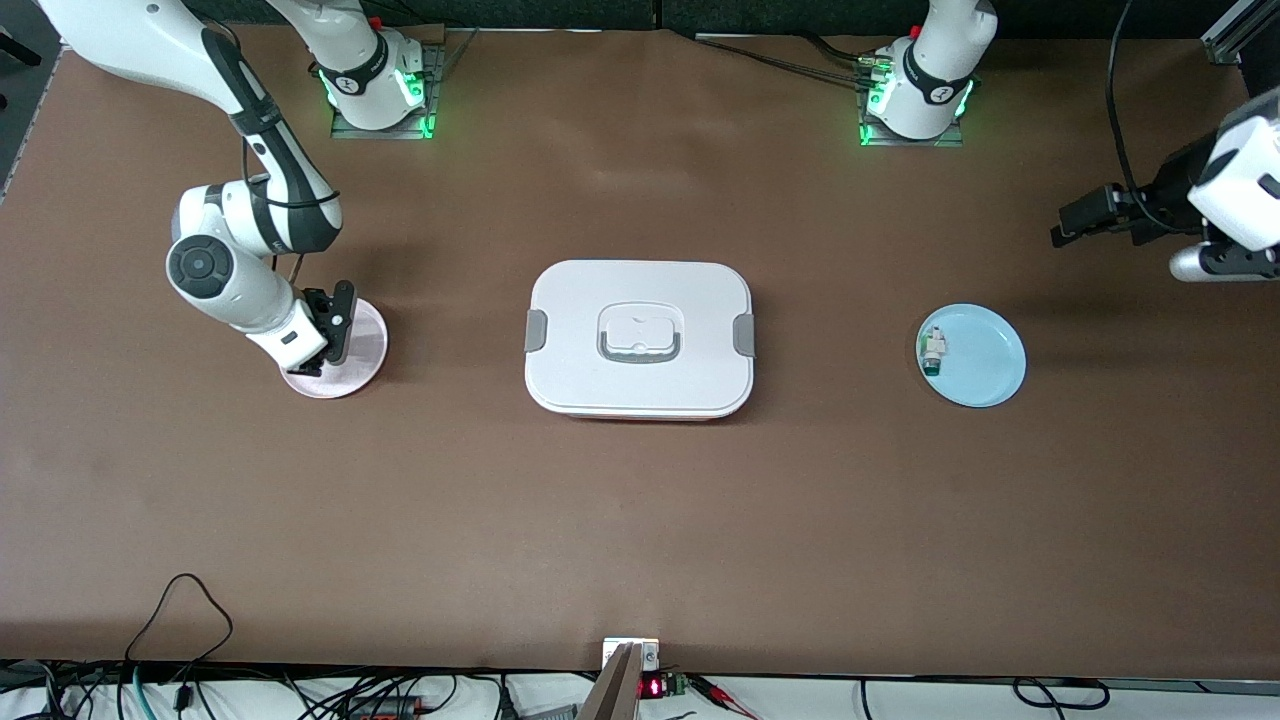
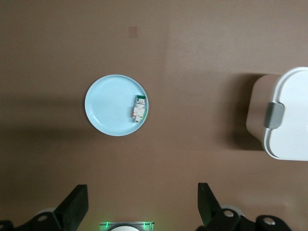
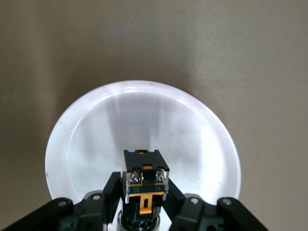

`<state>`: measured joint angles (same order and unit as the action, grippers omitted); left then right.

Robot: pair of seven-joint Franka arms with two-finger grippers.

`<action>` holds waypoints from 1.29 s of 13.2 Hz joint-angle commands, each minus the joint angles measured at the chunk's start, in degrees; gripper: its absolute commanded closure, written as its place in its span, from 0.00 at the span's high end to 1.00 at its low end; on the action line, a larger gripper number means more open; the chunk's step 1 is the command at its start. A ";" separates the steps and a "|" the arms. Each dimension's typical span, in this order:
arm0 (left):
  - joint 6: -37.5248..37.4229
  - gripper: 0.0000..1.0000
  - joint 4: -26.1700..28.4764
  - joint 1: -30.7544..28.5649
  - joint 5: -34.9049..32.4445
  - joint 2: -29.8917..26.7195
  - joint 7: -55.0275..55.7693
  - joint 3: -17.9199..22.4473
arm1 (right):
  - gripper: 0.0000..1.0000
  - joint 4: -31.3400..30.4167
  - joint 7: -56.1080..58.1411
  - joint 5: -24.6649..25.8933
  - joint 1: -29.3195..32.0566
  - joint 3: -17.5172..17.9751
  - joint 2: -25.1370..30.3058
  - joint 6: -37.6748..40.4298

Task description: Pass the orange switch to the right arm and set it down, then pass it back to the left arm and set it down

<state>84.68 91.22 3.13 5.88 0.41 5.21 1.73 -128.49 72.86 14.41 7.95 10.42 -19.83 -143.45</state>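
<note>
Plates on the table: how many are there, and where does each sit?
2. The pink plate lies toward the right arm's end, under the right gripper. The blue plate lies toward the left arm's end and carries a small white part. The box sits between them.

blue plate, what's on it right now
On the blue plate lies one small white-grey part with a green tip, near the rim toward the box. The rest of the plate is bare. What lies under the part is covered.
</note>
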 commanded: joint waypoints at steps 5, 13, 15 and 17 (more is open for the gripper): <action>0.93 1.00 2.20 2.41 -2.26 -3.66 -1.87 -0.24 | 0.30 -4.21 0.18 0.89 0.66 0.22 1.02 -4.72; 0.93 1.00 0.53 1.11 -6.58 -1.91 -2.04 -1.80 | 1.00 -5.01 -0.17 0.71 1.63 0.04 2.25 -5.79; 0.93 1.00 0.10 -4.42 -6.32 -1.56 -2.04 -6.80 | 1.00 -4.14 -2.53 0.27 1.54 0.13 3.83 -5.70; 0.66 1.00 -0.26 -4.80 -6.32 -1.38 -0.39 -7.44 | 1.00 -2.21 -3.78 0.10 1.19 0.39 5.58 -5.00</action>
<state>85.31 91.69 -0.17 0.26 -1.45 4.27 -3.78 -131.58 70.76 14.39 8.90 10.16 -17.01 -149.26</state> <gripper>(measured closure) 0.000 0.026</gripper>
